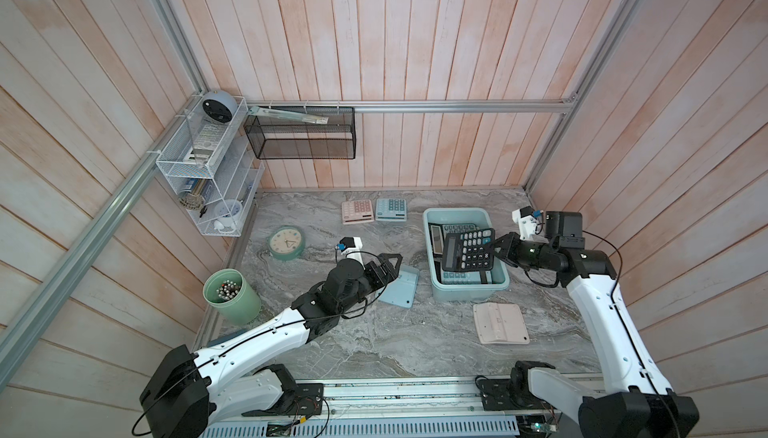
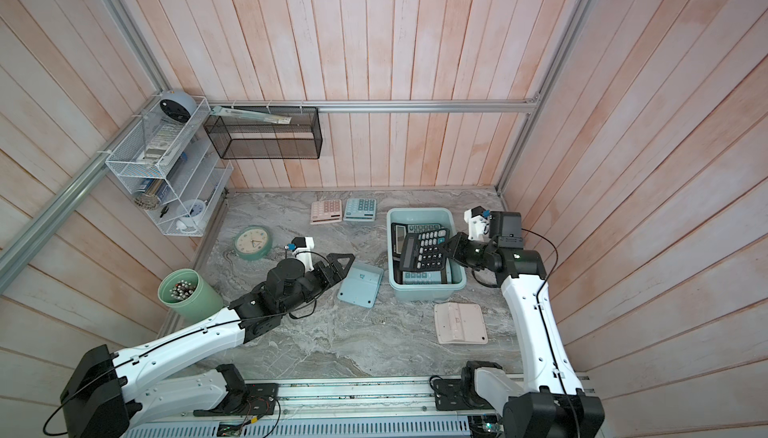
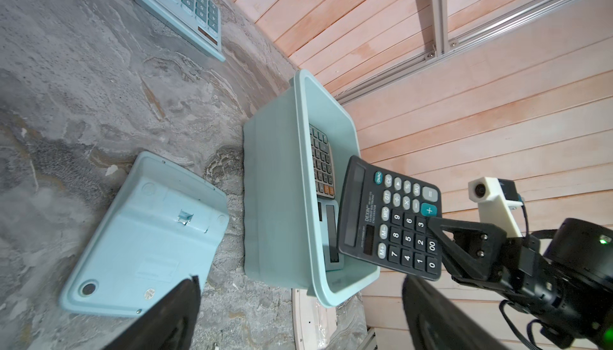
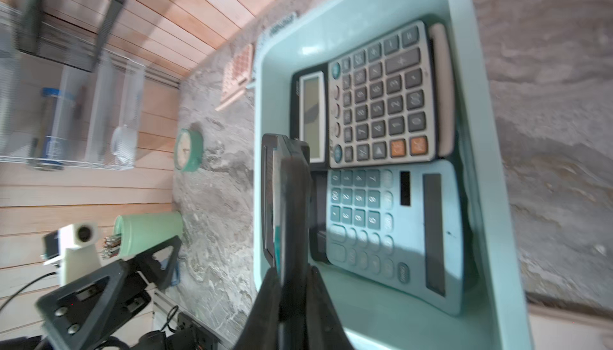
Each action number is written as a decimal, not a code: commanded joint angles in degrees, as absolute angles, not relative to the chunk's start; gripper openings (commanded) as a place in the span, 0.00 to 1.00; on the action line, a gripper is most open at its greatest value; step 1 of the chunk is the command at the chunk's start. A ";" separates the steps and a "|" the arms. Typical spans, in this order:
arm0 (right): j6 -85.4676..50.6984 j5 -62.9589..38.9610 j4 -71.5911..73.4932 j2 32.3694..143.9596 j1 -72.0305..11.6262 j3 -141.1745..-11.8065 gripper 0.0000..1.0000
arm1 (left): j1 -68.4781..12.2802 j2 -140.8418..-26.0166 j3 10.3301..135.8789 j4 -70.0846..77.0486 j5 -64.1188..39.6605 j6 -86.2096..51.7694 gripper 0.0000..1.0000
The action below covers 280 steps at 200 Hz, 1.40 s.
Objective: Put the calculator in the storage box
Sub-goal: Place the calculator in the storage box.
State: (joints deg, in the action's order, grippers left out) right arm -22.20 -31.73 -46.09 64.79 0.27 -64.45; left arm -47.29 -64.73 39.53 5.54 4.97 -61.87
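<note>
The black calculator [image 1: 467, 251] is not yet in the storage box [image 1: 469, 292]. It hangs tilted over the opening, keys up, with the right hand [image 1: 497, 250] clamped on its edge beside the digit keys. Whether its low end touches what lies below cannot be told. The carry looks nearly done, and what seems left for this one is lowering and letting go. At least three calculators already lie in the box, a grey-faced calculator [image 4: 378, 96] and a teal calculator [image 4: 391, 229] with a dark one partly under them. The left hand [image 1: 394, 267] holds nothing, its fingers spread wide, and it hovers at the near edge of a face-down teal calculator [image 1: 401, 288] lying just beside the box. Three more sit loose on the worktop [image 1: 374, 344]: a face-down pink calculator [image 1: 500, 324] in front of the box, and a face-up pink calculator [image 1: 356, 211] and a face-up teal calculator [image 1: 390, 209] side by side by the back wall. If all of them are meant to go in, most of the job remains. In the left wrist view the held calculator's face reads "DEXIN", with a finer line below that looks like "ELECTRONIC CALCULATOR". Its keys show ON/AC, CE, GT, MU, MRC, M−, M+, 00 and the digits. The stickers on the face-down teal one are too small to read.
</note>
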 commanded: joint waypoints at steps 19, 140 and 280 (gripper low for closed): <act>-15.77 -20.24 -57.00 69.75 -6.08 -67.66 0.00 | -47.02 -65.03 39.72 5.09 4.61 -60.99 1.00; -13.99 -19.12 -59.61 81.05 -10.13 -68.29 0.00 | -47.05 -67.34 39.72 6.86 3.54 -61.35 1.00; -14.04 -3.24 -61.34 78.56 -10.71 -71.02 0.45 | -46.15 -66.64 40.43 2.83 4.71 -59.39 1.00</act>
